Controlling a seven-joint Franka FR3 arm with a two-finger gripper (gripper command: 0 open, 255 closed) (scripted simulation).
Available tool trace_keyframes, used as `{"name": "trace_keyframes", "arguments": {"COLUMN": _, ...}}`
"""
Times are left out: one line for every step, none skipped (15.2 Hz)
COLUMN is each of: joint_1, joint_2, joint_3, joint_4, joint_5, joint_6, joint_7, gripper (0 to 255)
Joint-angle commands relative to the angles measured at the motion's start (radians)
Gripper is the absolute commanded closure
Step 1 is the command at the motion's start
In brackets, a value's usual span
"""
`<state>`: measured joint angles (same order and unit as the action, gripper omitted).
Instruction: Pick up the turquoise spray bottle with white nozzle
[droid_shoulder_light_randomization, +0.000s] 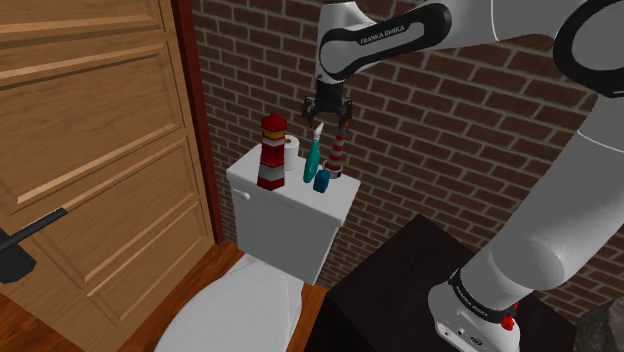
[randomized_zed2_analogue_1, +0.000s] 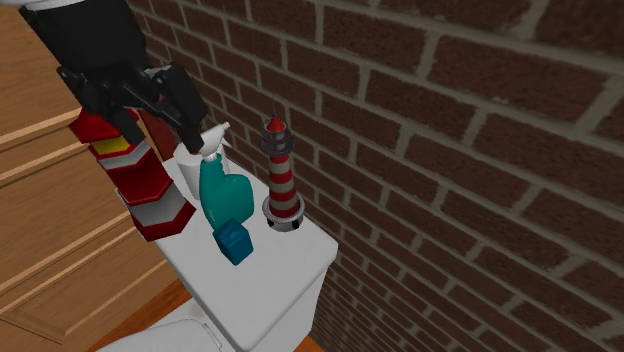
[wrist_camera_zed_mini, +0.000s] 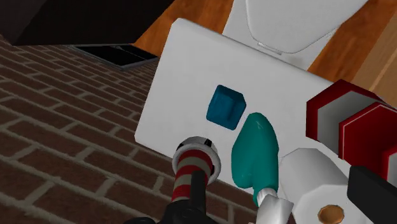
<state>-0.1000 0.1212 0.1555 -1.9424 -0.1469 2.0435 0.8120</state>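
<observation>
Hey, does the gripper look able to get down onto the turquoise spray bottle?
Probably yes: the gripper hangs open just above the spray bottle, nothing between them. But the striped lighthouse stands close beside the bottle, seemingly under one finger, so it might get bumped.

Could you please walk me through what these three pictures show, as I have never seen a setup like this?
This is a white robot arm with a black two-finger gripper at its end. One picture is taken from beside the arm's dark stand. Another is taken from a camera close to the brick wall. The third comes from a camera on the hand, looking along the fingers. The work surface is the lid of a white toilet tank. On it stand a turquoise spray bottle with a white nozzle, a small blue cube, a large red and white lighthouse, a smaller lighthouse and a white paper roll. The gripper is open above the bottle and holds nothing.
</observation>
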Motion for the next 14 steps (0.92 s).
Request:
{"name": "trace_keyframes", "arguments": {"joint_1": -0.001, "joint_2": 0.084, "joint_3": -0.009, "joint_4": 0.064, "joint_5": -0.018, "joint_6": 0.018, "joint_7": 0.048, "gripper": 0}}
{"name": "trace_keyframes", "arguments": {"joint_1": 0.0, "joint_2": 0.122, "joint_3": -0.014, "joint_4": 0.098, "joint_5": -0.025, "joint_6": 0.022, "joint_7": 0.069, "gripper": 0}}
{"name": "trace_keyframes", "arguments": {"joint_1": 0.001, "joint_2": 0.16, "joint_3": -0.021, "joint_4": 0.133, "joint_5": -0.031, "joint_6": 0.024, "joint_7": 0.09, "gripper": 0}}
{"name": "trace_keyframes", "arguments": {"joint_1": 0.002, "joint_2": 0.198, "joint_3": -0.027, "joint_4": 0.17, "joint_5": -0.037, "joint_6": 0.025, "joint_7": 0.109, "gripper": 0}}
{"name": "trace_keyframes", "arguments": {"joint_1": 0.003, "joint_2": 0.198, "joint_3": -0.028, "joint_4": 0.17, "joint_5": -0.036, "joint_6": 0.025, "joint_7": 0.109, "gripper": 0}}
{"name": "trace_keyframes", "arguments": {"joint_1": 0.003, "joint_2": 0.203, "joint_3": -0.029, "joint_4": 0.163, "joint_5": -0.038, "joint_6": 0.036, "joint_7": 0.111, "gripper": 0}}
{"name": "trace_keyframes", "arguments": {"joint_1": 0.003, "joint_2": 0.209, "joint_3": -0.029, "joint_4": 0.157, "joint_5": -0.04, "joint_6": 0.048, "joint_7": 0.113, "gripper": 0}}
{"name": "trace_keyframes", "arguments": {"joint_1": 0.004, "joint_2": 0.214, "joint_3": -0.03, "joint_4": 0.151, "joint_5": -0.042, "joint_6": 0.059, "joint_7": 0.115, "gripper": 0}}
{"name": "trace_keyframes", "arguments": {"joint_1": 0.004, "joint_2": 0.22, "joint_3": -0.03, "joint_4": 0.145, "joint_5": -0.043, "joint_6": 0.07, "joint_7": 0.117, "gripper": 0}}
{"name": "trace_keyframes", "arguments": {"joint_1": 0.004, "joint_2": 0.226, "joint_3": -0.031, "joint_4": 0.14, "joint_5": -0.045, "joint_6": 0.081, "joint_7": 0.119, "gripper": 0}}
{"name": "trace_keyframes", "arguments": {"joint_1": 0.004, "joint_2": 0.232, "joint_3": -0.032, "joint_4": 0.135, "joint_5": -0.047, "joint_6": 0.093, "joint_7": 0.122, "gripper": 0}}
{"name": "trace_keyframes", "arguments": {"joint_1": 0.005, "joint_2": 0.242, "joint_3": -0.033, "joint_4": 0.127, "joint_5": -0.05, "joint_6": 0.11, "joint_7": 0.125, "gripper": 0}}
{"name": "trace_keyframes", "arguments": {"joint_1": 0.005, "joint_2": 0.242, "joint_3": -0.033, "joint_4": 0.127, "joint_5": -0.05, "joint_6": 0.11, "joint_7": 0.125, "gripper": 0}}
{"name": "trace_keyframes", "arguments": {"joint_1": 0.005, "joint_2": 0.242, "joint_3": -0.033, "joint_4": 0.127, "joint_5": -0.05, "joint_6": 0.11, "joint_7": 0.125, "gripper": 0}}
